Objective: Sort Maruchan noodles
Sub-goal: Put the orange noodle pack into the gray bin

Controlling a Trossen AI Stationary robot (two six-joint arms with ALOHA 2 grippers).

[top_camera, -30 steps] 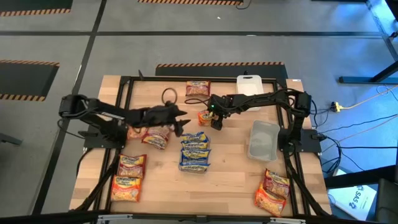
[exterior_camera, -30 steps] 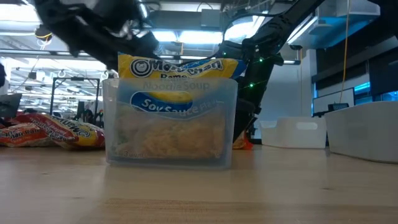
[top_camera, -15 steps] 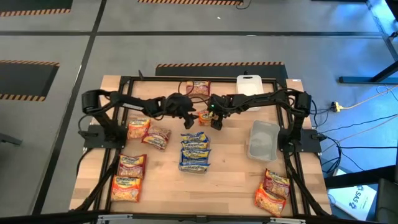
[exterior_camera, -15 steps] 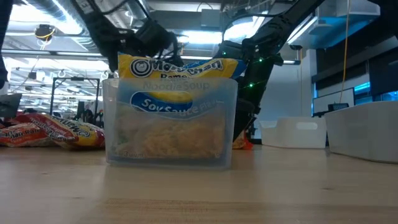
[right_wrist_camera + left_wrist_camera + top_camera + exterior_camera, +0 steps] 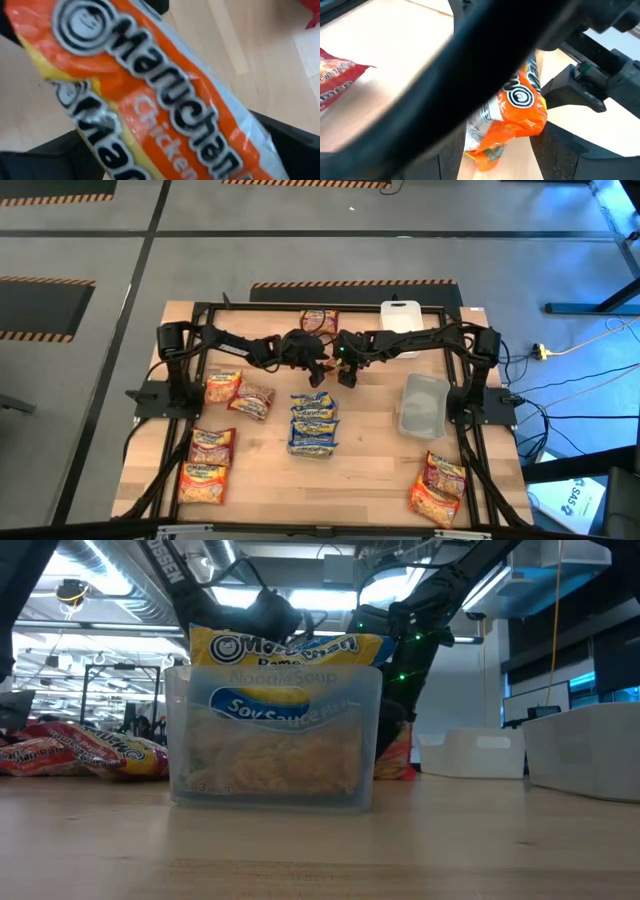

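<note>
**Orange Maruchan Packet Between Both Grippers**

An orange packet (image 5: 150,95) reading "Maruchan Chicken" sat mid-table toward the far edge. The left gripper (image 5: 318,372) and the right gripper (image 5: 345,375) met there; the right's fingers stood wide around the packet, and the left's were parted beside it. In front, a clear bin (image 5: 272,740) held blue-and-yellow packets (image 5: 285,650) labelled "Soy Sauce".

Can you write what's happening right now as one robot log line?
left gripper: at orange packet | right gripper: at its other side | hold: cannot tell | blue packets: in clear container
</note>
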